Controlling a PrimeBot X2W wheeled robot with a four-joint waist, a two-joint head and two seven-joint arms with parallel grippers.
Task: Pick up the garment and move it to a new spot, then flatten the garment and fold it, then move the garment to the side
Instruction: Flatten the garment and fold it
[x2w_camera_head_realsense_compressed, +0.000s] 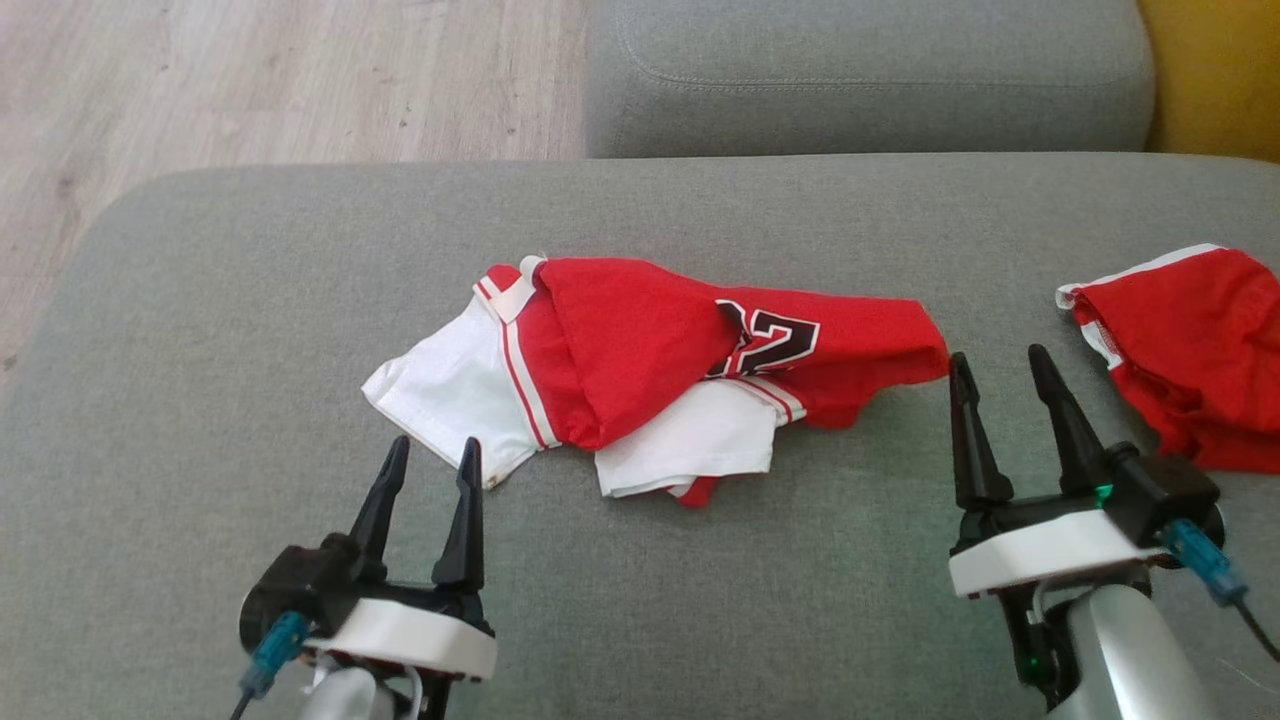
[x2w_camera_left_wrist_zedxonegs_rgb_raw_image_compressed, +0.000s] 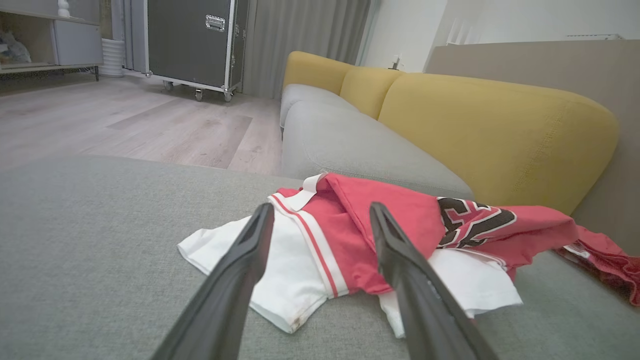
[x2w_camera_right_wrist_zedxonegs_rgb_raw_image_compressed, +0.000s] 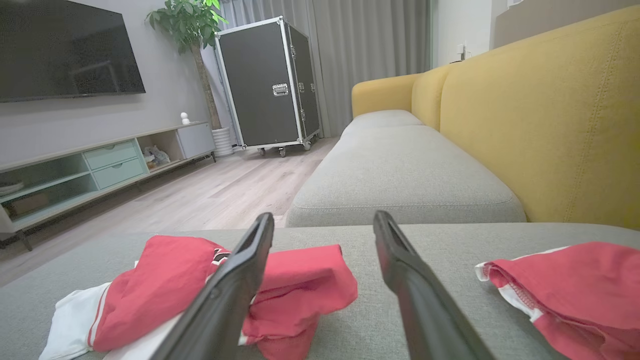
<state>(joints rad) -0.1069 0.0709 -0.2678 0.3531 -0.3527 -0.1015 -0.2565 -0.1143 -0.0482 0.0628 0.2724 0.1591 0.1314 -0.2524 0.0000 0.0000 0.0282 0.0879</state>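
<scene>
Now: crumpled red-white garment (x2w_camera_head_realsense_compressed: 620, 340) on grey sofa cushion (x2w_camera_head_realsense_compressed: 200, 350); left gripper (x2w_camera_head_realsense_compressed: 435, 442), right gripper (x2w_camera_head_realsense_compressed: 997, 354) both spread apart, empty.

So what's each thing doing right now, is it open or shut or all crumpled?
Jersey, crumpled, not folded, on the grey cushion.
Second red garment, bunched up at the cushion's right.
Left gripper, jaws open, empty.
Right gripper, jaws open, empty.
Black wheeled case, shut.

A grey sofa (x2w_camera_head_realsense_compressed: 200, 300) with yellow back cushions (x2w_camera_right_wrist_zedxonegs_rgb_raw_image_compressed: 550, 125) stands on pale wood floor (x2w_camera_head_realsense_compressed: 250, 80); a black wheeled case (x2w_camera_right_wrist_zedxonegs_rgb_raw_image_compressed: 270, 85) sits by grey curtains (x2w_camera_right_wrist_zedxonegs_rgb_raw_image_compressed: 370, 60).
</scene>
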